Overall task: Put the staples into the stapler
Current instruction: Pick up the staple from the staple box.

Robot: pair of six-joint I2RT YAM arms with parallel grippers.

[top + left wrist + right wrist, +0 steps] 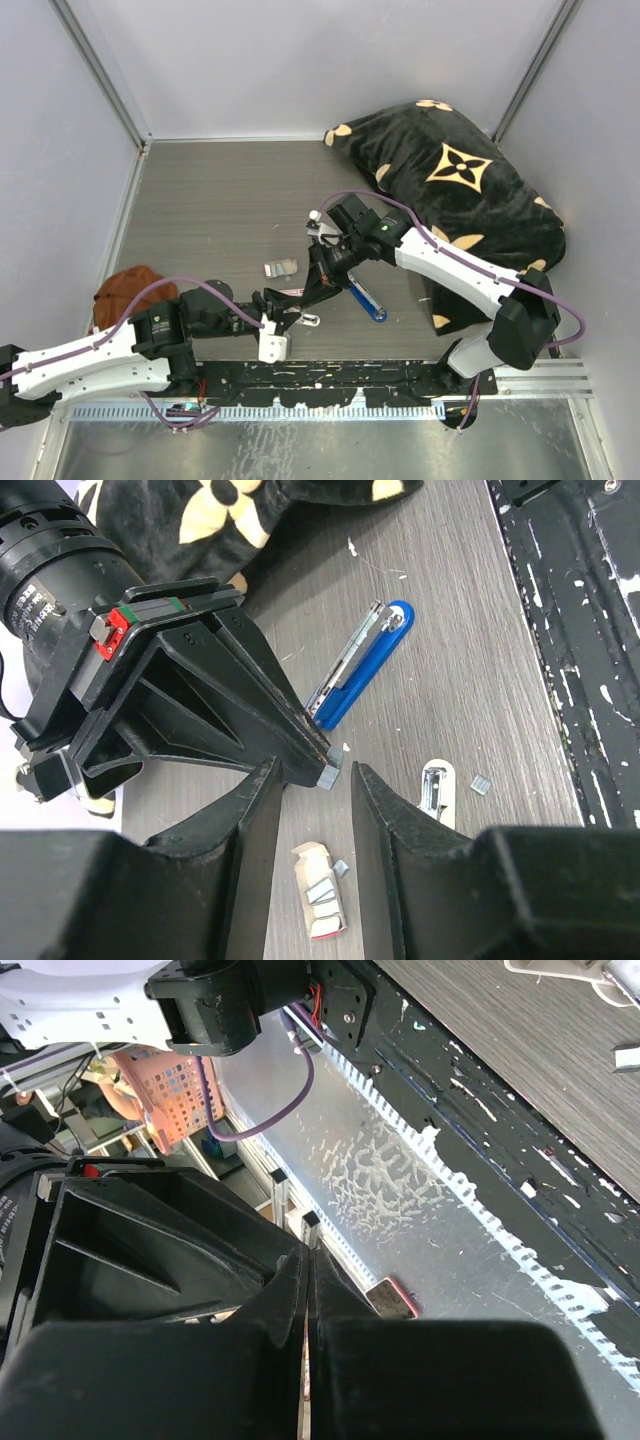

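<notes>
As the right pincer [322,758] pinches grey staples [333,774] (left pincer [314,776] ajar), the blue stapler [362,665] lies open.

A grey wood-grain table [220,200] stands between plain pale walls [300,60], with aluminium posts [100,70] at its far corners. A black cushion [450,180] with gold flowers fills the far right corner. A brown cloth [125,290] lies at the left edge. A black rail [330,375] and a scuffed metal sheet [300,440] run along the near edge. The light is soft and even.
</notes>
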